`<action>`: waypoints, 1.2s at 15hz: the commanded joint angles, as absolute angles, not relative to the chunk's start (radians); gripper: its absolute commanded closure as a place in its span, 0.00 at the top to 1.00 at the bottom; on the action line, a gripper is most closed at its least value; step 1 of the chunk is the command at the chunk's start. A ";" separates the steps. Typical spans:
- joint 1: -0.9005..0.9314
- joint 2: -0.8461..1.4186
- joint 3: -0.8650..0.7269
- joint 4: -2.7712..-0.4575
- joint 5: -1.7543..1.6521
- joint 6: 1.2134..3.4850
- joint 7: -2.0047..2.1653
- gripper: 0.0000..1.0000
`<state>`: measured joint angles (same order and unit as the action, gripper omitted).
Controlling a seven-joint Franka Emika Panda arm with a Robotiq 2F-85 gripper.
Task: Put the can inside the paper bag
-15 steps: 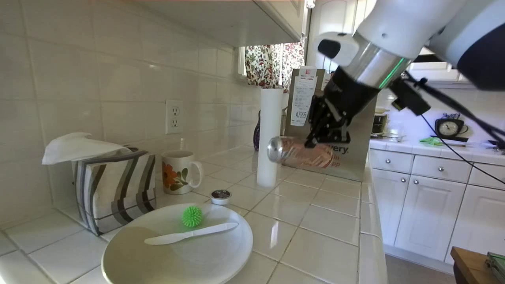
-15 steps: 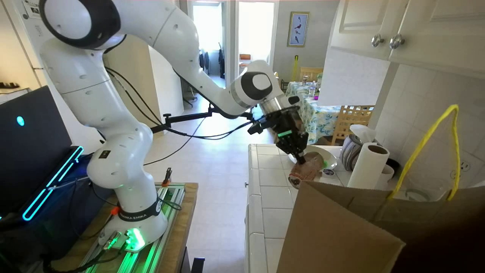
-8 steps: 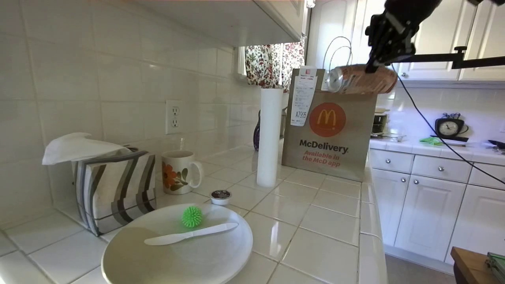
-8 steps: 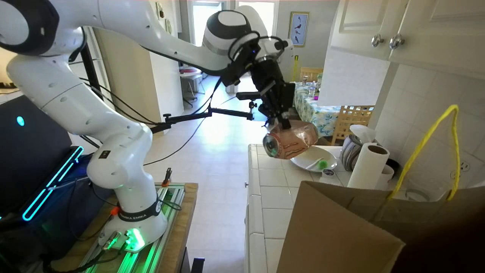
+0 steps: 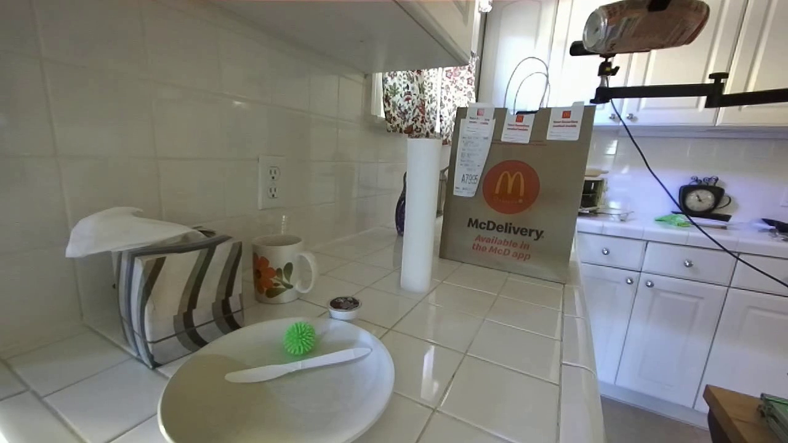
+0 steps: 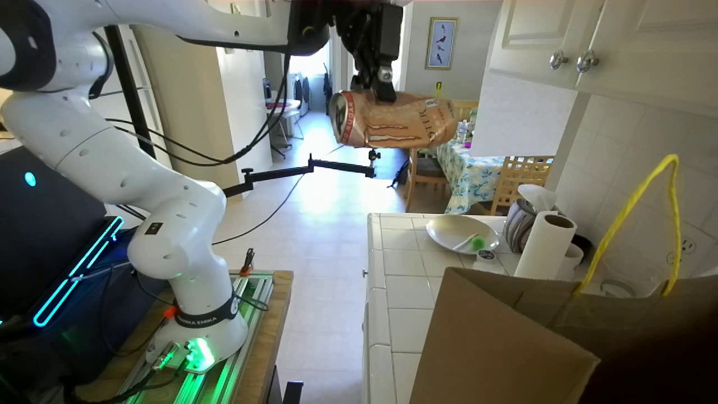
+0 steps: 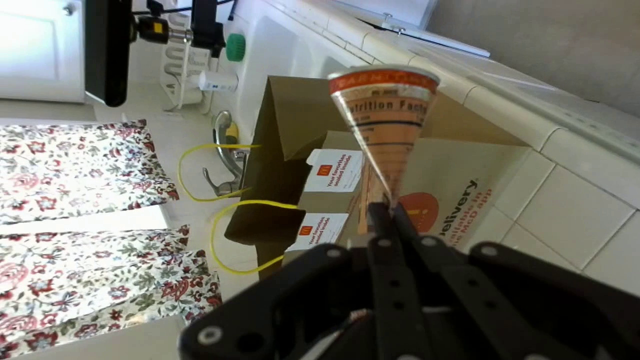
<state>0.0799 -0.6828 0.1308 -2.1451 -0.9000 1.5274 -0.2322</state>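
Our black two-fingered pincer [image 7: 389, 207] grips a copper-orange cylindrical metal can [image 6: 412, 120], likely light, crushable; we favour its middle.

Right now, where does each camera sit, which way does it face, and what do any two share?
In an exterior view: near the plate, looking along the counter at the paper bag; only a fingertip shows, on the can.
In an exterior view: behind the paper bag, looking past it toward the dining table; much of the arm shows.
Wrist view: behind the end effector, looking toward the paper bag and curtains; its fingers show, shut on the can.
Both exterior views share the plate and white roll.
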 commanded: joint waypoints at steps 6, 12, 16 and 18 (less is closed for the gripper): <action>0.104 -0.650 0.105 -2.117 -0.922 1.505 -0.213 0.01; 0.041 -0.555 -0.009 -1.959 -1.028 1.538 -0.185 0.01; -0.002 -0.460 -0.081 -1.830 -1.023 1.561 -0.135 0.01; -0.021 -0.413 -0.111 -1.786 -1.013 1.598 -0.105 0.01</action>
